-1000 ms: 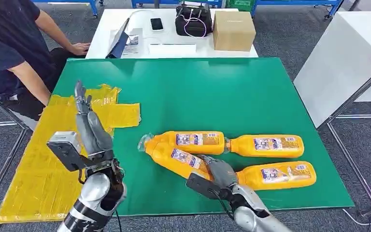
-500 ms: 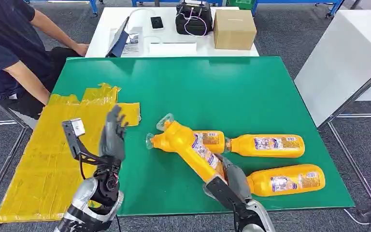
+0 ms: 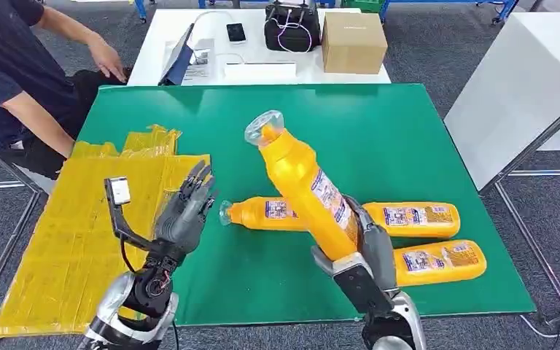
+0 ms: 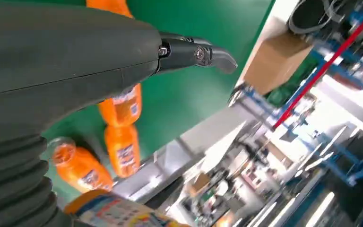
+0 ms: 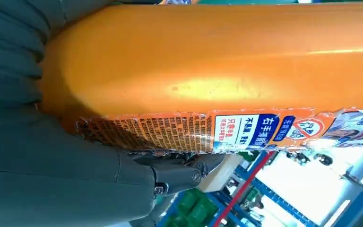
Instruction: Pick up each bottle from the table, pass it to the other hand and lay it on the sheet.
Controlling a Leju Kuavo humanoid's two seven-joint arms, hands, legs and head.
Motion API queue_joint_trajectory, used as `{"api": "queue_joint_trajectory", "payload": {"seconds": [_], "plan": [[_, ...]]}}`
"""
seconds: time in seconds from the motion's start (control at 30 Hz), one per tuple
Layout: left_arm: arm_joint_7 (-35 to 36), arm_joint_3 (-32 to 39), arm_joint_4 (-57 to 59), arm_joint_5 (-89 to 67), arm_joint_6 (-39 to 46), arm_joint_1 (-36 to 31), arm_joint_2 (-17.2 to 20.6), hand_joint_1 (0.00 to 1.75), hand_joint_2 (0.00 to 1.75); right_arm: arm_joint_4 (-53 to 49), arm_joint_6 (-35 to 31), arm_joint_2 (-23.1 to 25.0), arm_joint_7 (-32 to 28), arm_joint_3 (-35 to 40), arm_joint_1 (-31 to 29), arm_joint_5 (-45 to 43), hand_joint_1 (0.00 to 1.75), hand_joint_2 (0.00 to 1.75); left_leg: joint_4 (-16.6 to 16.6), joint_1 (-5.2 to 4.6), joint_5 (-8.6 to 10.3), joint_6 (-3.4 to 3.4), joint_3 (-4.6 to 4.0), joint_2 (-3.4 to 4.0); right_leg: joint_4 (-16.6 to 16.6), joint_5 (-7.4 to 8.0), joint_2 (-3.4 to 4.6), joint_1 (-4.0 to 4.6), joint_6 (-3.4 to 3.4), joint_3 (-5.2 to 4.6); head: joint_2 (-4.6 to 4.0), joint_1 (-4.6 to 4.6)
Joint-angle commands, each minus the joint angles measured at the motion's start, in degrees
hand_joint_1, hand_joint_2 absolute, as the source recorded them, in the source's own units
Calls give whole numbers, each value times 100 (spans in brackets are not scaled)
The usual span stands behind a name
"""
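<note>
Above the green table point(image 3: 379, 138), one orange bottle point(image 3: 306, 186) is held up by the right hand point(image 3: 368, 251). It is gripped low down near its bottom, and its clear cap end is tipped up and toward the left. In the right wrist view the bottle point(image 5: 217, 61) is seen pressed tight against the thumb. The left hand point(image 3: 186, 211) is empty, with its fingers spread apart, and it is raised near the yellow sheet point(image 3: 80, 219). It is placed beside the bottle but is not touching it.

The step in hand looks like the pass from one hand to the other. It is best done slowly. The upper half of the bottle should be taken by the left hand, above the label, so that the two hands are kept apart. The bottle should be let go by the right hand only when it is held firmly by the left.

Three more bottles point(image 3: 408, 219) are lying on the table just below the lifted one, so the bottle should be kept high. Plenty of bare green table is seen between the bottles and the sheet, and the pass can be made there. The sheet reaches about to the left edge of the table, so the bottle should be laid well in from that edge. A person point(image 3: 22, 65) is sitting close to the far left corner, and that side should be given room.
</note>
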Motion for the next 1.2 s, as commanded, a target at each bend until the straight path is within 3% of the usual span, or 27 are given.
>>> {"api": "queue_joint_trajectory", "payload": {"seconds": [0.03, 0.37, 0.43, 0.77, 0.97, 1.2], "plan": [[12, -295, 317, 140, -474, -40, 184, 0, 175, 132, 152, -164, -68, -146, 9, -267, 175, 175, -4, -4, -3, -3, 11, 1, -3, -4, -2, -3, -1, 13, 0, 0], [227, -320, 181, 720, -1223, 42, 123, 0, 175, 657, 951, -250, 183, 378, -447, -312, 175, 175, -4, -1, -6, -6, 15, 20, -3, -2, 15, 0, -2, 12, 0, 0], [266, -344, 18, 815, -1303, 61, 126, 0, 175, 748, 1112, -134, 336, 468, -499, 46, 175, 175, -5, -1, -5, -5, 12, 16, -3, -1, 12, 0, -2, 10, 0, 2], [287, -410, 37, 935, -1480, 51, 117, 0, 175, 986, 1165, -229, 425, 552, -726, 156, 175, 175, -2, -1, -7, -6, 10, 9, 0, -5, 6, 0, -3, 10, 0, 2], [186, -585, 22, 873, -1635, -156, -20, 0, 175, 1514, 1086, 105, 572, 890, -1336, 975, 175, 175, -1, 0, -3, -6, -1, 18, 3, 1, 15, 1, -3, -3, 0, 0], [274, -927, -208, 466, -1179, -372, -92, 0, 175, 2027, 1330, 534, 965, 1266, -2009, 1500, 175, 175, 2, 0, 2, -13, -6, 26, 16, 3, 18, 1, -4, -15, 0, 2]]}}
